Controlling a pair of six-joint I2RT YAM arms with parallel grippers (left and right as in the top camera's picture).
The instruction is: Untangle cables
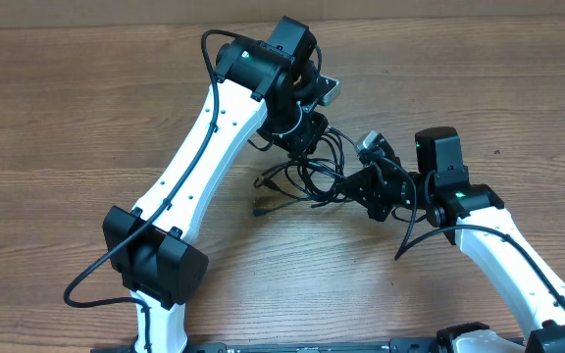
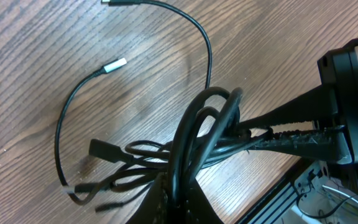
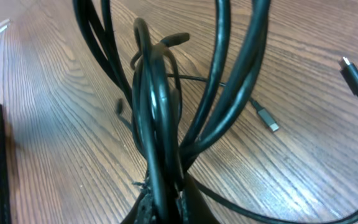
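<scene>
Left gripper (image 1: 305, 137) is clamped on the thin black cables with silver plug tips (image 1: 297, 178) — the bundle enters its fingers at six o'clock in the left wrist view; right gripper (image 1: 361, 186), at three o'clock of the tangle overhead, is likewise closed on several strands; loose ends trail toward eight o'clock over the brown wood-grain table (image 1: 67, 118) — one silver plug (image 2: 114, 65) lies flat on it.

Open table (image 1: 57, 118) along the left and far side; cables (image 1: 307, 181), left arm (image 1: 214, 127), right arm (image 1: 518, 255) crowding the centre.
</scene>
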